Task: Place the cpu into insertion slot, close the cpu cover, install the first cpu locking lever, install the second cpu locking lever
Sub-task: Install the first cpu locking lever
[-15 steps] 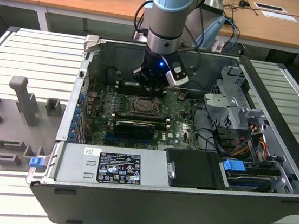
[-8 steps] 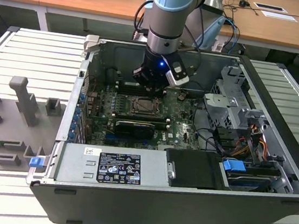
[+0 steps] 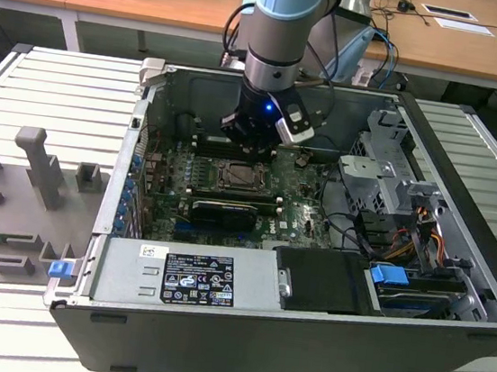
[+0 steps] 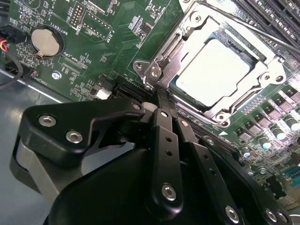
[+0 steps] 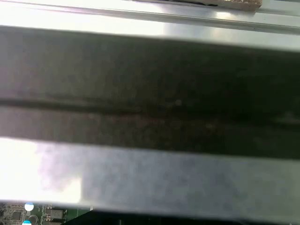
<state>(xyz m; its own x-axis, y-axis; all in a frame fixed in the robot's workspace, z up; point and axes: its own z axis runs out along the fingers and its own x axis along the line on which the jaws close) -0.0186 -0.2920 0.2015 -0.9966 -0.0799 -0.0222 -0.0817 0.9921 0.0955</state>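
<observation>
The gripper [image 4: 161, 101] hung low inside the open computer case [image 3: 456, 266], its two black fingers [image 4: 164, 140] pressed together with nothing between them, the tips just beside a corner of the insertion slot [image 4: 154, 70]. The cpu [image 4: 213, 70] lay flat in that slot, and the cpu cover [image 4: 187, 35] was down around it. In the exterior view the slot [image 3: 236, 177] sat on the green board [image 3: 304, 213].

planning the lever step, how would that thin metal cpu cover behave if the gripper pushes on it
The cpu cover looks like thin sheet metal lying flat around the cpu, so it probably flexes slightly. Its shiny surface may let the closed gripper at its corner slide. It seems light and, being hinged, would likely pivot rather than shift.
</observation>
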